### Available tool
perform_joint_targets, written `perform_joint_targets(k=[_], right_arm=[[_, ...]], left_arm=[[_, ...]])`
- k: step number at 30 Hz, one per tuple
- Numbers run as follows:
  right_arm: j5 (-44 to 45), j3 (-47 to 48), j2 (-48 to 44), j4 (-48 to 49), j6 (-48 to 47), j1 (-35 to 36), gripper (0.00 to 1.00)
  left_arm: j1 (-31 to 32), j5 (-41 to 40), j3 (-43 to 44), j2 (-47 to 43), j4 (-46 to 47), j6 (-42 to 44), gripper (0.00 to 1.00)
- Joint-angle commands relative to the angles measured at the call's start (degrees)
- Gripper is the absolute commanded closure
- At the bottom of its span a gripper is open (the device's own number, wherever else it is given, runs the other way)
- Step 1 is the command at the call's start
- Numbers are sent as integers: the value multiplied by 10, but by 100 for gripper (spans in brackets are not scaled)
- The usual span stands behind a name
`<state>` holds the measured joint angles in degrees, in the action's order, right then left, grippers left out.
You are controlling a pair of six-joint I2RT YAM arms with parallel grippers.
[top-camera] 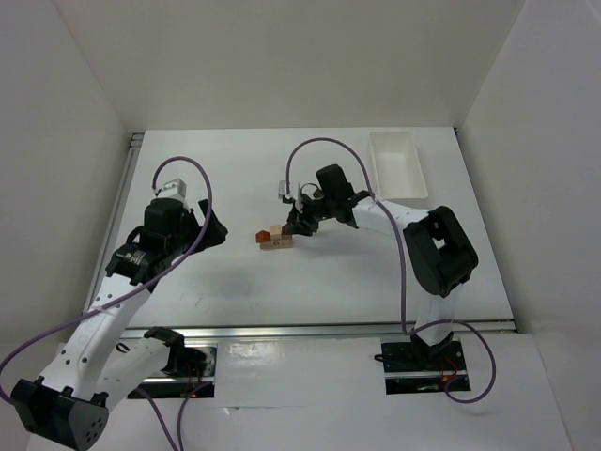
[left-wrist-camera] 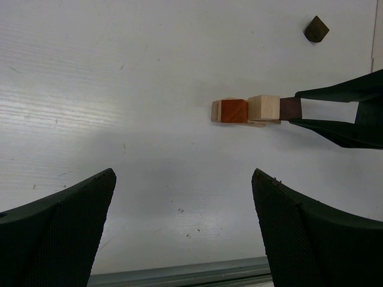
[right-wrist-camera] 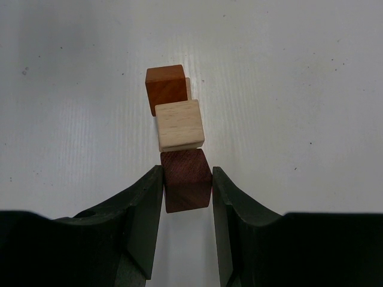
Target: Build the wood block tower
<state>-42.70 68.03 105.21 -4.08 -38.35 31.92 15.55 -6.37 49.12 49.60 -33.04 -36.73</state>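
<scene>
Two dark blocks (right-wrist-camera: 185, 188), right claw (right-wrist-camera: 187, 179) grip unclear

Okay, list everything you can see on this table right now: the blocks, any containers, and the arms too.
Orange block: one, orange-tan, far end of the row from the right gripper.
Pale blocks: two seen, beige; one mid-row, one long, under the row.
Dark blocks: two, dark brown; one between the right gripper's fingers, one alone, apart from the row.
Tray: one, white, far right of the table.
Table: one, white.
Cables: two, purple, one per arm.
Left gripper: black, open, back from the row.
Right gripper: black, shut on a dark block.
</scene>
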Motion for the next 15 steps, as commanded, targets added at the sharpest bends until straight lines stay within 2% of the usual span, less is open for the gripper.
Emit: perform_joint_targets(k=[1,15], right_arm=[[-12,-2,10,28,7,8,84],[8,10,26,21,13,13,84]], left_arm=[[5,-1,0,-8,10,-13,0],[16,-12,0,-8,10,-13,0]])
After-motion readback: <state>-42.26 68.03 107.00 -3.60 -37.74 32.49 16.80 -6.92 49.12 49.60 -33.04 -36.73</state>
